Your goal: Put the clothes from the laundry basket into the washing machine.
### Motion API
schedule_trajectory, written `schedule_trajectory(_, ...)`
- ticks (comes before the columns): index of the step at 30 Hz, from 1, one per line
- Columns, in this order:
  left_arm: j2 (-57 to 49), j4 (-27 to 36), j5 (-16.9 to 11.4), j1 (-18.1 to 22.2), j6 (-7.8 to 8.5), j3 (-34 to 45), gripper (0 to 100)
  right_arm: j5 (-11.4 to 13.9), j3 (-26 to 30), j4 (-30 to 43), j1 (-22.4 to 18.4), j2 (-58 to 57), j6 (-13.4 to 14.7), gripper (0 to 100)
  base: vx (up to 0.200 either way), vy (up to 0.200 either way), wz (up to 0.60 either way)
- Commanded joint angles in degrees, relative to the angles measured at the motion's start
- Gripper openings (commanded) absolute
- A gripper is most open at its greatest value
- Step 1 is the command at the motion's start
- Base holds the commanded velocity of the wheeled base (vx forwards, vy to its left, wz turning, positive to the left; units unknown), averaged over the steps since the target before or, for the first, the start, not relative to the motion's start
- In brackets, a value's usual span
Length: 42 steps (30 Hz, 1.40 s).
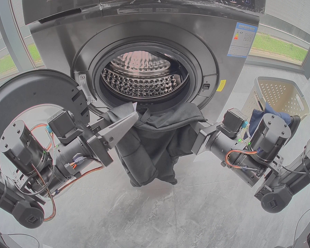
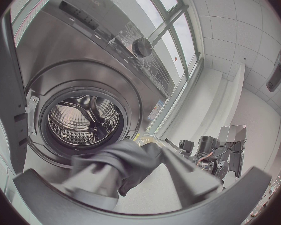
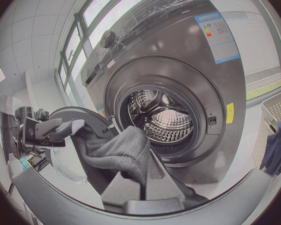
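A dark grey garment (image 1: 155, 138) is held slung between the two hands just before the lower rim of the washing machine (image 1: 213, 45) opening, its bulk hanging outside the drum (image 1: 141, 73). The right hand (image 3: 145, 172) is clenched on one end of it, while the other end is carried at the left hand (image 1: 132, 116), whose grip cannot be told. The laundry basket (image 1: 282, 93) is set to the machine's right, a blue garment (image 1: 265, 116) draped over its rim, and the door (image 1: 31, 90) is swung open on the left.

Garment (image 1: 151, 138) matt grey cloth; drum (image 1: 141, 73) shiny perf. metal; basket (image 1: 282, 97) plastic.
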Motion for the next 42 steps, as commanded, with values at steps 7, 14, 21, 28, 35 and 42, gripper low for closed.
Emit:
schedule_trajectory(7, 2.9, 0.1, 0.3, 0.3, -0.87, 2.4, 100, -0.1, -3.5, 0.1, 0.5, -1.5, 0.1, 0, 0.0, 0.0, 0.0)
schedule_trajectory(14, 6.6, 0.0, 0.7, 0.4, -0.34, 3.2, 100, -0.1, -4.5, 0.2, 0.5, -1.4, 0.1, 0, 0.0, 0.0, 0.0)
schedule_trajectory(21, 10.3, 0.0, 0.7, 0.4, 0.45, 5.1, 100, -2.0, -6.9, 0.8, 0.5, -0.4, 0.1, 0, 0.0, 0.0, 0.0)
schedule_trajectory(28, 12.7, 0.0, 0.6, 0.3, 0.8, 6.7, 100, -2.1, -9.3, 2.1, 0.3, 0.5, 0.1, 0, 0.0, 0.0, 0.0)
schedule_trajectory(35, 17.8, -0.1, 0.6, 1.7, 1.77, 6.7, 100, -2.1, -14.1, 6.1, 0.3, 0.9, 0.1, 0, 0.0, 0.0, 0.0)
schedule_trajectory(42, 26.0, -0.2, 0.2, 3.2, 6.34, 4.2, 100, -2.1, -17.1, 8.3, 0.3, 1.0, 0.1, 0, 0.0, 0.0, 0.0)
